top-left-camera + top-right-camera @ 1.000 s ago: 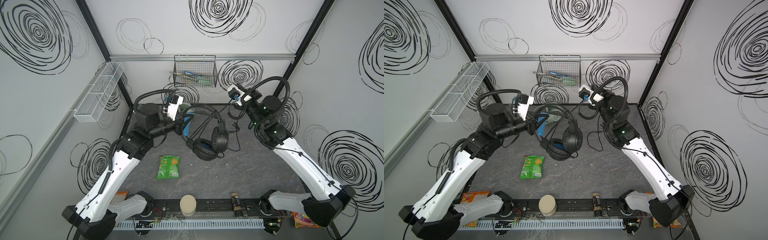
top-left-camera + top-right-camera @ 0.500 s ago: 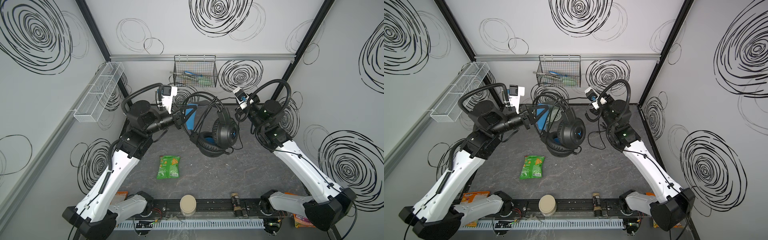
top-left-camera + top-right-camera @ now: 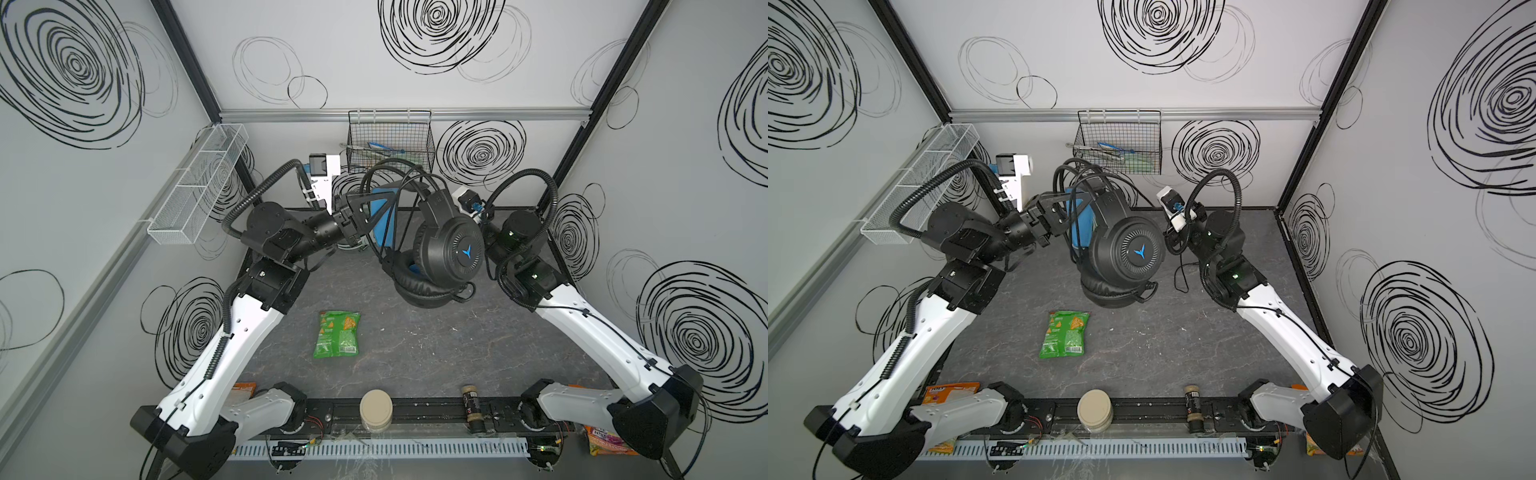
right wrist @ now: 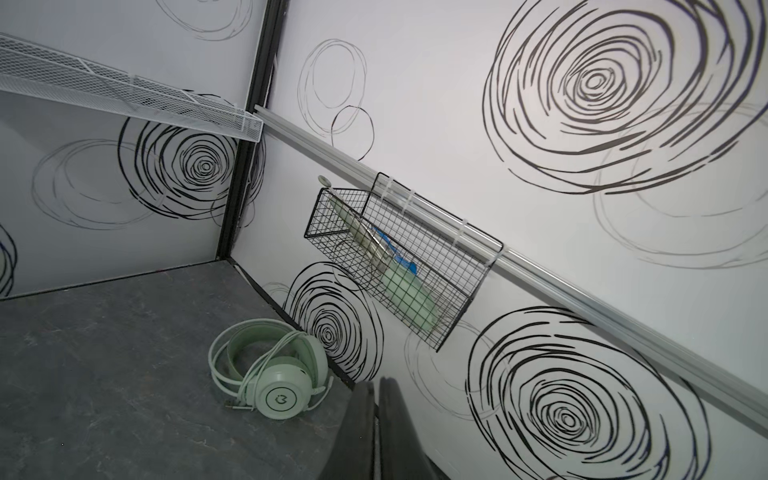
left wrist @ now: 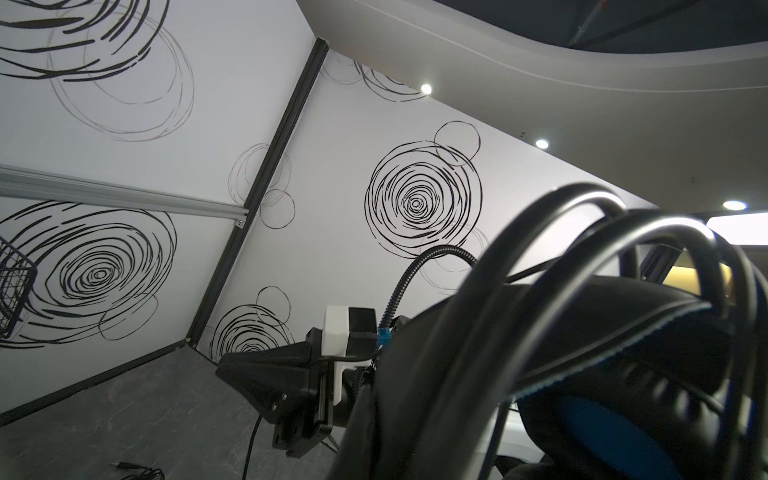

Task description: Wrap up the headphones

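Left claw [image 3: 372, 205]: clamped narrow on the headband of the black headphones [image 3: 451, 249], held clear of the table [image 3: 415, 340].
Black cable [image 5: 577, 194]: looped over the headband, right at the left claw.
Right claw [image 4: 377, 411]: its 2 jaws pressed together, just beside the black headphones.
Mint-green headphones [image 4: 266, 374]: on the table beyond the right claw, well apart.
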`<state>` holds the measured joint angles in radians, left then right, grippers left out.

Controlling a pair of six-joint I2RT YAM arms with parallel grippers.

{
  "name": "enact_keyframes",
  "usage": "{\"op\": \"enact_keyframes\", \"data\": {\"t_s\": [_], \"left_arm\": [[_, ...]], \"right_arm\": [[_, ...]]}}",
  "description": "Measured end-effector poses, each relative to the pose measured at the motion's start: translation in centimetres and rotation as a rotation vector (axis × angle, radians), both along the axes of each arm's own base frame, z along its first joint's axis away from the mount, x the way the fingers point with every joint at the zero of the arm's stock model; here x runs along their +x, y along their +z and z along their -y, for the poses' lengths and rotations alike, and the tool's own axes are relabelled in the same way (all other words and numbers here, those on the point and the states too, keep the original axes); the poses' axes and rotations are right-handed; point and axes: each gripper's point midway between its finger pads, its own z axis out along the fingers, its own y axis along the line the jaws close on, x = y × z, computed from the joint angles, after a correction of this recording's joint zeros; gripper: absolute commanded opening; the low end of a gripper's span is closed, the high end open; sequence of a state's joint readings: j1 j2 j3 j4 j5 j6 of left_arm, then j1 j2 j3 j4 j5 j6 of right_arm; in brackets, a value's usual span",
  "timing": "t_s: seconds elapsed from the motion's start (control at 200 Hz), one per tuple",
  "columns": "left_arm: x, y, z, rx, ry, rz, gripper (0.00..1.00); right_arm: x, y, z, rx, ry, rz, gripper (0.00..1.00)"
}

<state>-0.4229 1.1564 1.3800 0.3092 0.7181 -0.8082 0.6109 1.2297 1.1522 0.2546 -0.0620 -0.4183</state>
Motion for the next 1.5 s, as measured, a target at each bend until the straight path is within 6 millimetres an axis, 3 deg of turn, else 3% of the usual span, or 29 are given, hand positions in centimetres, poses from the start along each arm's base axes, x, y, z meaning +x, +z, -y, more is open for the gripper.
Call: {"op": "enact_keyframes", "data": {"t_s": [0.14,0.33,0.61,0.941,1.251,1.501], "left_arm": [[0.7,0.5,-0.2,-0.043,-0.002,-0.012,0.00],[2.3,0.9,-1.1,-0.111,0.031,-0.050,0.00],[3.8,0.9,-1.3,-0.158,0.038,-0.096,0.00],[4.0,1.5,-1.7,-0.217,0.051,-0.106,0.00],[2.2,4.3,-2.1,-0.348,0.005,-0.057,0.00],[1.8,5.1,-2.4,-0.391,-0.014,-0.047,0.00]], "right_arm": [[-1.2,-2.1,-2.6,-0.012,0.073,-0.048,0.06],[-3.2,-3.3,-4.9,0.011,0.159,-0.096,0.00],[-5.2,-4.2,-5.3,0.115,0.253,-0.178,0.01],[-7.5,-3.8,-6.7,0.183,0.381,-0.217,0.07],[-7.3,-4.9,-7.7,0.182,0.412,-0.260,0.09],[-7.6,-5.3,-8.1,0.181,0.439,-0.281,0.03]]}}
